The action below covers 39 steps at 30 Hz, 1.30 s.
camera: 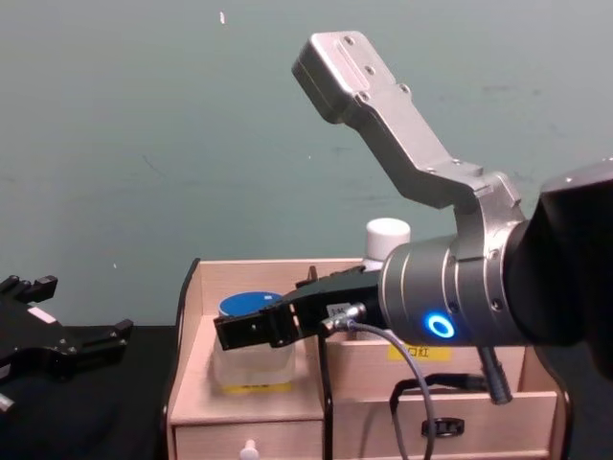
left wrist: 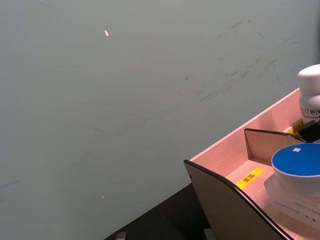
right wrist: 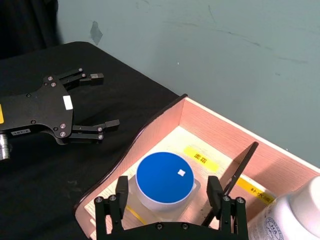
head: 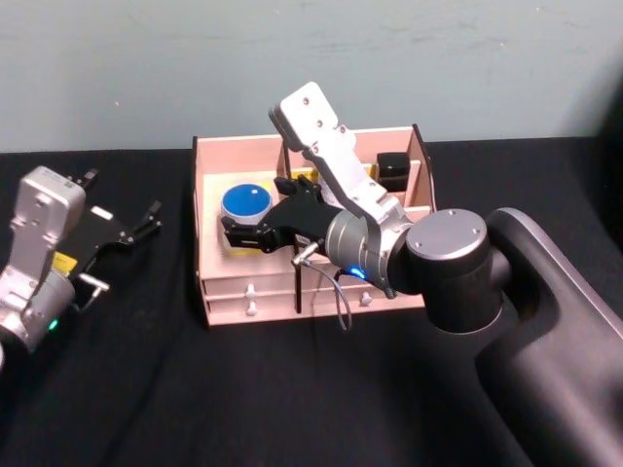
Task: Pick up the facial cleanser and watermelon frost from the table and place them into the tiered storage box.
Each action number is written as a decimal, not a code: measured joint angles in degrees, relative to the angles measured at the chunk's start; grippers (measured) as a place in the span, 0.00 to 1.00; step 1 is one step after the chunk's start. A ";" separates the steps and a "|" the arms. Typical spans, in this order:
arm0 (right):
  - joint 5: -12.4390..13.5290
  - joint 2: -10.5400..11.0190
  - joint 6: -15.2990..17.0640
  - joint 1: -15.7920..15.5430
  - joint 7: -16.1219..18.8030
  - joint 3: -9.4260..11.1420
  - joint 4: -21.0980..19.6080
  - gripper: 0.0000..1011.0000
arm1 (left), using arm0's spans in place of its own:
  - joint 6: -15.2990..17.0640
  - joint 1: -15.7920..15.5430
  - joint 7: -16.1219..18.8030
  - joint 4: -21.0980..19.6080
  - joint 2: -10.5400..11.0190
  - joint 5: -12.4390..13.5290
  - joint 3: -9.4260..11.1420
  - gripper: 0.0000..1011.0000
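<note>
Fingers [right wrist: 121,190] of the right gripper [right wrist: 170,192] spread open astride, probably just clear of, the blue-lidded jar [right wrist: 165,176] in the storage box [head: 207,209] left compartment, apparently letting go; left gripper [head: 122,229] open, parked left over the desk [head: 117,389].

Right hand [right wrist: 170,200] spread; left hand [right wrist: 92,100] apparently spread.

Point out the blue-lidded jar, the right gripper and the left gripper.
blue-lidded jar [right wrist: 165,177], right wrist view, middle of its blue lid.
right gripper [right wrist: 168,192], right wrist view, midway between its open fingertips, astride the jar.
left gripper [head: 154,216], head view, between its open fingertips.
</note>
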 joint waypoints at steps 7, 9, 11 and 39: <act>-0.26 0.25 -2.29 -1.29 -0.68 0.59 -2.07 0.99 | 0.00 0.00 0.00 0.00 0.00 -0.01 0.00 0.99; -0.47 0.72 -3.53 -1.95 -0.66 0.63 -3.71 0.99 | 0.00 0.00 0.00 0.00 0.00 -0.01 0.00 0.99; -0.66 1.11 -4.53 -2.39 -0.62 0.64 -4.85 0.99 | 0.00 0.00 0.00 0.00 0.00 0.00 0.00 0.99; -3.78 6.85 -21.79 -16.48 -10.29 14.13 -22.05 0.99 | 0.00 0.00 0.00 0.00 0.00 0.00 0.00 0.99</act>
